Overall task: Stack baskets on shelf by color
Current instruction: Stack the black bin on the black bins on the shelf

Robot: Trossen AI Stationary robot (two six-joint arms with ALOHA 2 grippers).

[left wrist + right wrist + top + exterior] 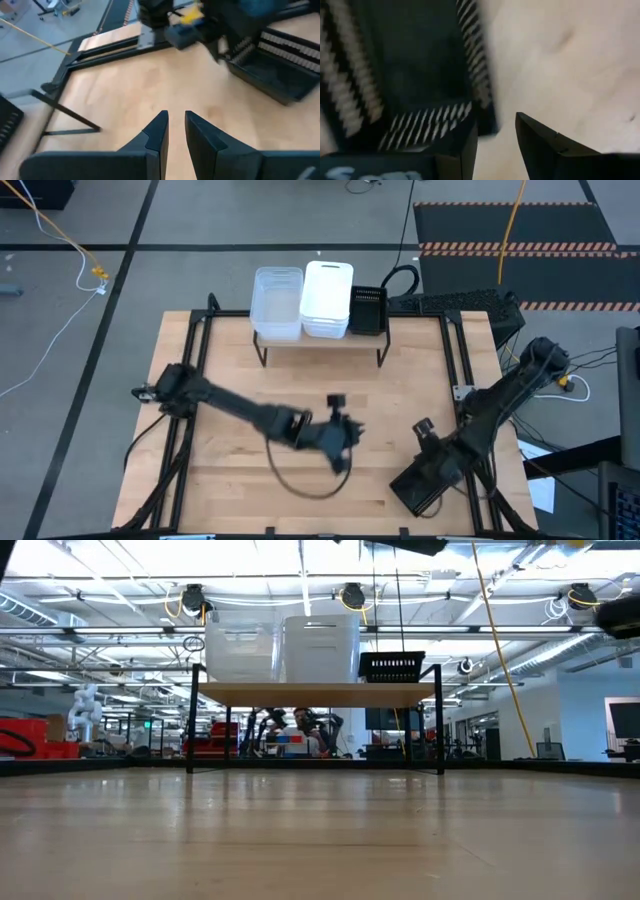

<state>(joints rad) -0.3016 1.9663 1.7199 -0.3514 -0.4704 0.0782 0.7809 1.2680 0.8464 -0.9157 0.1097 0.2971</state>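
Observation:
On the shelf (320,342) (315,693) at the table's far edge stand a clear basket stack (277,302) (240,650), a white stack (327,298) (322,648) and a black mesh basket (368,310) (392,666). Another black basket (420,490) (272,70) (410,70) sits near the table's near right corner. My right gripper (430,452) (495,125) is open above that basket's corner. My left gripper (345,442) (176,116) hovers over the table's middle, pointing right, fingers slightly apart and empty. My right gripper has one finger (462,142) over the black basket's short mesh wall (430,127), near its corner. The other finger is over bare table. I cannot tell whether either finger touches the basket.
A dark cable loop (300,480) trails from the left arm over the near middle of the table. Black frame rails (195,340) run along the table's sides. Bare wood (400,390) lies between the shelf and the arms. People (300,725) are in the room behind.

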